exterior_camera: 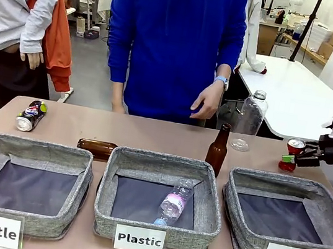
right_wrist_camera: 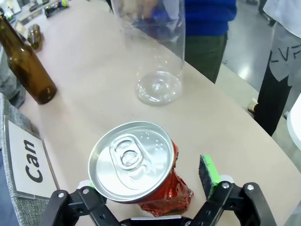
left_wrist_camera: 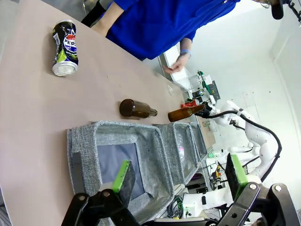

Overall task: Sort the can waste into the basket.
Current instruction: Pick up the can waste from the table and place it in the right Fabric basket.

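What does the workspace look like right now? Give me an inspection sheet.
Surface: tan table, no spills seen.
Job's things: red can upright near the Can basket, which holds nothing; dark can lying at the far left.
Clutter: brown bottle standing, second brown bottle lying; clear bottle upright; plastic bottle in the Plastic basket; Bottle basket.
Grippers: right gripper straddles the red can, one pad apart from it; left gripper open, near the Bottle basket.
Cables: black cable along the right arm.
Surroundings: person in blue at the far side, hand hanging by the table's edge.
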